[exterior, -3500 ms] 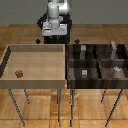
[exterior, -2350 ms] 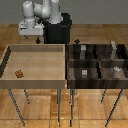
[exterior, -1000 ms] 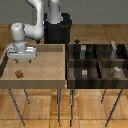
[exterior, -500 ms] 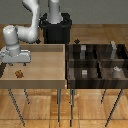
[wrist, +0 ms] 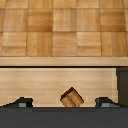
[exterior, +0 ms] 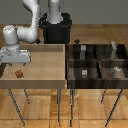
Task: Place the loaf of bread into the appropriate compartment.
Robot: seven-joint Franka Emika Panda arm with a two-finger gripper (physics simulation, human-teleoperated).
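The loaf of bread (exterior: 19,74) is a tiny brown mottled chunk on the floor of the light wooden bin (exterior: 45,48), near the bin's end at the exterior view's left. My gripper (exterior: 17,65) hangs right above it, open and empty. In the wrist view the loaf (wrist: 72,98) lies between my two dark fingertips (wrist: 22,102), and my gripper (wrist: 64,103) touches nothing. Whether the fingertips reach the bin floor is hidden.
A dark box (exterior: 98,62) divided into compartments stands at the exterior view's right, beside the bin. Small grey-white shapes (exterior: 116,70) sit in its compartments. The robot's black base (exterior: 56,30) stands behind both. Bin and box rest on thin legs over a wood floor.
My arm has swung from the middle back towards the exterior view's left and come down over the loaf. The loaf has not moved.
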